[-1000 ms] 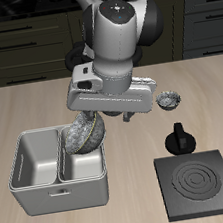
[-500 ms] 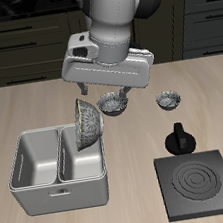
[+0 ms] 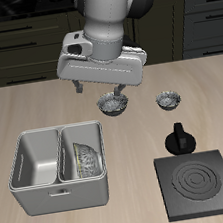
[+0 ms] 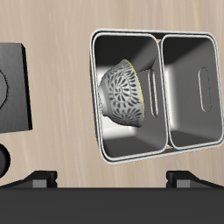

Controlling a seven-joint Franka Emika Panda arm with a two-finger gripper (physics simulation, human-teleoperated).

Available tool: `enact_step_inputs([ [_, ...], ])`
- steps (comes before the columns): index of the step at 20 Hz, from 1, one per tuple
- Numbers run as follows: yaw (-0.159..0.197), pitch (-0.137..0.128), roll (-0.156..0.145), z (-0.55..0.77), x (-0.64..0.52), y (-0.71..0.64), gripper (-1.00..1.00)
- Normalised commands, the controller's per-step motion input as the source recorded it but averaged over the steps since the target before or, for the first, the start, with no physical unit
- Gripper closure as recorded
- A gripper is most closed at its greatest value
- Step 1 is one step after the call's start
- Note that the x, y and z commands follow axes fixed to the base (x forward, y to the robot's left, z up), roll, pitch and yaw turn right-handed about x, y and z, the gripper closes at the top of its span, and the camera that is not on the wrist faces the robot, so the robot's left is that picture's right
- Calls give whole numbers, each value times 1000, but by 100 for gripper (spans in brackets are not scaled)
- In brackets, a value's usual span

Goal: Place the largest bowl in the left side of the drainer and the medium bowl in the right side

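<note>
Largest bowl (image 3: 85, 158) lies tilted in the drainer (image 3: 34, 191), below the empty pincer (image 3: 85, 90).

A flat black square stove plate (image 3: 202, 183) lies at the table's (image 3: 22, 107) front edge, close to one front corner, with dark concentric rings marked on its top. Just behind it, toward the middle of the table, a small black knob-like piece (image 3: 178, 138) stands upright. Farther back sits the smallest bowl (image 3: 168, 100), patterned grey with a light speckled inside, upright and apart from everything else. Dark cabinets (image 3: 13, 47) run behind the table's back edge.
</note>
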Motion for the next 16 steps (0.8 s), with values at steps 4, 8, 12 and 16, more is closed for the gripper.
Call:
enact_step_inputs([
  [4, -7, 6, 53, -107, -268, 65, -100],
  [8, 24, -11, 90, -102, -508, 168, -100],
  [12, 52, -3, 88, -108, -492, 83, -100],
  [16, -12, 19, 57, -91, -291, -39, -100],
])
